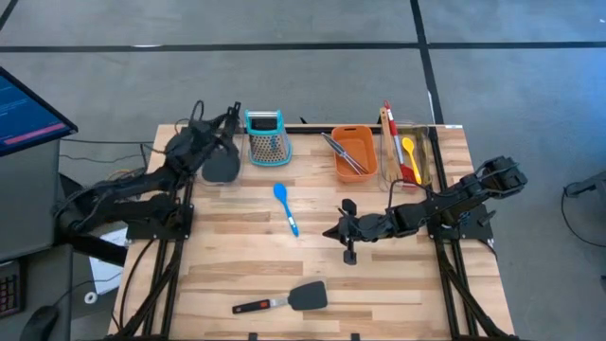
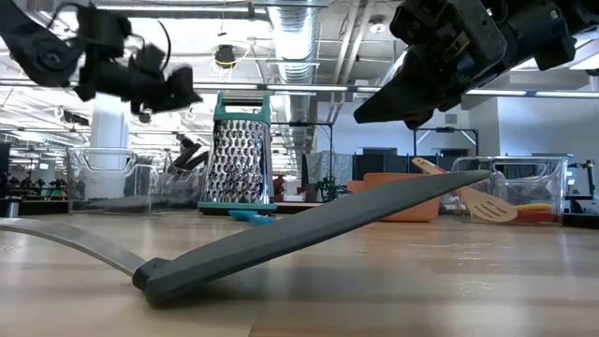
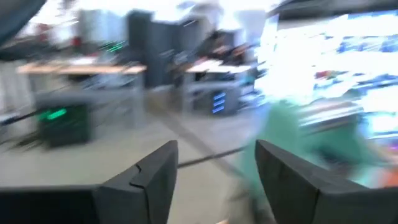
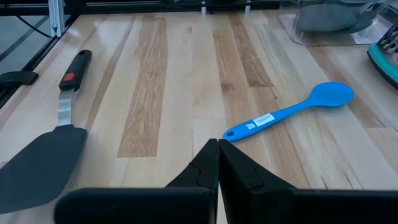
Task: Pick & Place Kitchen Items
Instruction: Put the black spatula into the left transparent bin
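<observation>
The left tool (image 1: 224, 123) hangs raised over the far left of the tabletop (image 1: 237, 256), above a clear container (image 1: 221, 163) that holds a dark spatula head (image 1: 222, 166). Its fingers (image 3: 152, 177) stand spread with nothing between them. The wrist picture there is smeared, so I can't tell just how close the tool is to the container.

The right tool (image 1: 347, 230) sits low over the middle of the tabletop, right of centre, its fingers pressed together and holding nothing.

A blue spoon (image 1: 286, 207) lies flat on the wood between the two arms, bowl toward the far side, just left of the right tool and apart from it. A black spatula (image 1: 284, 301) with a red-marked handle lies near the front edge.

Along the far edge, a teal-topped box grater (image 1: 265, 137) stands upright just right of the clear container. Further right, an orange tub (image 1: 352, 152) holds silver tongs (image 1: 338, 152). At the far right corner a second clear container (image 1: 409, 154) holds a wooden turner (image 1: 389, 137), a yellow spoon (image 1: 409, 152) and a red spoon (image 1: 409, 174).
</observation>
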You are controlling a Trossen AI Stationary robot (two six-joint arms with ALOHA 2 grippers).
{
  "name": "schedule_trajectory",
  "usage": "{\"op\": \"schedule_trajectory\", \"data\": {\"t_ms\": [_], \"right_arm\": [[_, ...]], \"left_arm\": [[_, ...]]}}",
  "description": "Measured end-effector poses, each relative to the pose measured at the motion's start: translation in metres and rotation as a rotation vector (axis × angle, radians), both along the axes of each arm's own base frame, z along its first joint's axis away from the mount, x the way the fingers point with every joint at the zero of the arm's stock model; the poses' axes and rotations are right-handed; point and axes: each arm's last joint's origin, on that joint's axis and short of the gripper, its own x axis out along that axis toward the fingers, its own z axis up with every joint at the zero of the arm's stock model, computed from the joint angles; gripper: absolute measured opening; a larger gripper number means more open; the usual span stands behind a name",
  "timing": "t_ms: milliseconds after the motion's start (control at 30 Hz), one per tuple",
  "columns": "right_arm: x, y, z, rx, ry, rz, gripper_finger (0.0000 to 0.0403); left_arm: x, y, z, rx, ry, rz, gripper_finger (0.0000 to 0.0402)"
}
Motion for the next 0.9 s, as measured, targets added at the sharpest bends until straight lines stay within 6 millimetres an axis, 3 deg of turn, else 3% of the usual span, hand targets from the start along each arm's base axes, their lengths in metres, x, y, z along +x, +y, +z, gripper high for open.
{"op": "schedule_trajectory", "data": {"t_ms": [200,433,767,900], "right_arm": [[0.0,0.0,0.0,0.001,-0.003,0.0,0.0],[0.002,0.001,0.005,0.017,-0.054,0.001,0.0],[0.002,0.001,0.005,0.059,-0.061,-0.017,0.0],[0.003,0.002,0.007,0.087,-0.073,-0.028,0.0]], "left_arm": [[0.008,-0.033,0.024,0.102,-0.108,-0.332,0.0124],[0.025,-0.077,0.032,0.114,-0.17,-0.612,0.0011],[0.049,-0.138,0.01,0.003,-0.012,-0.767,0.0001],[0.058,-0.158,0.015,-0.016,0.03,-0.825,0.0001]]}}
